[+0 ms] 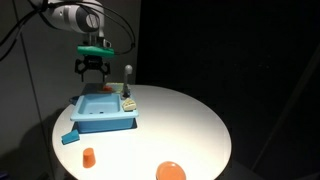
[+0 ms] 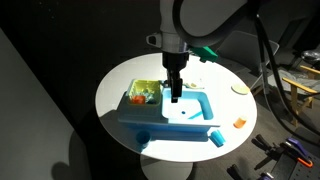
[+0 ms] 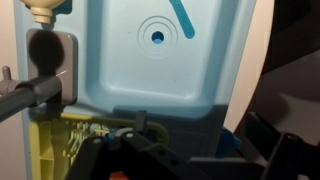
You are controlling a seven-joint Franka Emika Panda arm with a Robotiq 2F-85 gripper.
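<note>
Blue sink [image 1: 100, 108] | fingers [image 1: 83, 68] spread, empty, above basin | faucet [image 1: 128, 78] beside | orange cup [image 1: 88, 156], orange plate [image 1: 170, 171] well apart

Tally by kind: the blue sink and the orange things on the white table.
Blue sink: 1
Orange cup: 1
Orange dish: 1
Total: 3

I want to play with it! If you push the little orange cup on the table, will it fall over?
Probably. The orange cup looks small and light, so a push would likely slide or tip it. It looks round, so once tipped it may roll across the smooth white table.
</note>
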